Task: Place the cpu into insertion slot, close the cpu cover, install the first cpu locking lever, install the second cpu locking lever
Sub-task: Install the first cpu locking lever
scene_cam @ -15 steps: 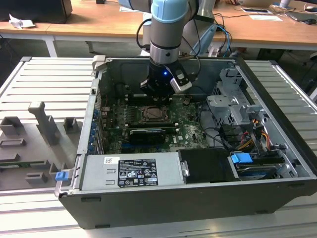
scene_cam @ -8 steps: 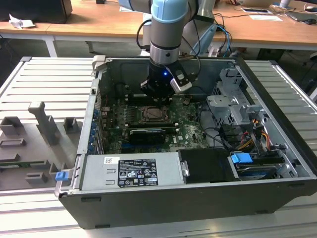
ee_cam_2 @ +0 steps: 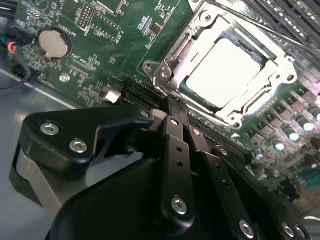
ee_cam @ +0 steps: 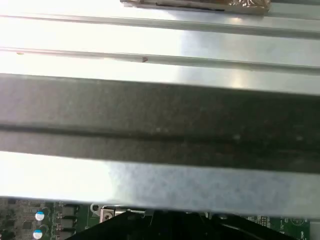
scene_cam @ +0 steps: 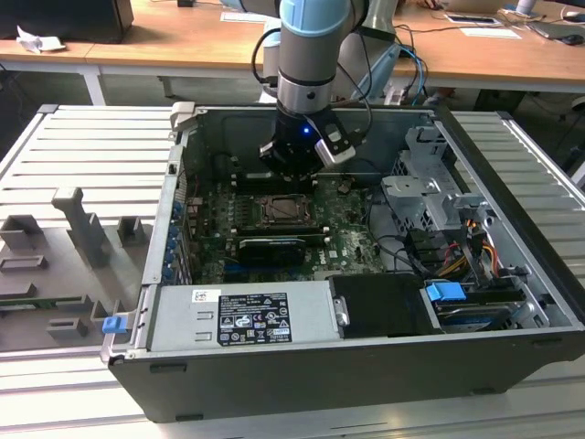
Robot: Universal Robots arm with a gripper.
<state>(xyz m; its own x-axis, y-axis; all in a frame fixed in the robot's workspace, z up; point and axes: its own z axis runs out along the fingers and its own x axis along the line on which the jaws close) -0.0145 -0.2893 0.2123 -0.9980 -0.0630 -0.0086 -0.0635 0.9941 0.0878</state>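
In the second wrist view we saw the pincer [ee_cam_2: 172,112] with its black fingers drawn together to a narrow tip, closed with nothing visibly between them, and that tip sat right at the near edge of the insertion slot [ee_cam_2: 227,70], close to one of its thin metal rods. We judged that it was held there, low and pointed, to work on the slot's hardware rather than to carry anything. The cpu [ee_cam_2: 225,67] lay flat inside the slot, its pale face bright under the light, and the cpu cover [ee_cam_2: 280,70] appeared to lie down around it as a silvery frame, so the chip seemed already seated and held flat; we could not tell whether either locking lever was latched. Around the slot spread the green motherboard [ee_cam_2: 100,65], with a round coin battery [ee_cam_2: 52,44] well apart from the slot. In the exterior view we saw the arm reaching down into the open computer case [scene_cam: 512,302], the pincer [scene_cam: 291,169] poised just behind the slot [scene_cam: 285,211], and the grey power supply box [scene_cam: 247,315] along the case's near wall. The case rested on a ribbed metal table [scene_cam: 82,146].
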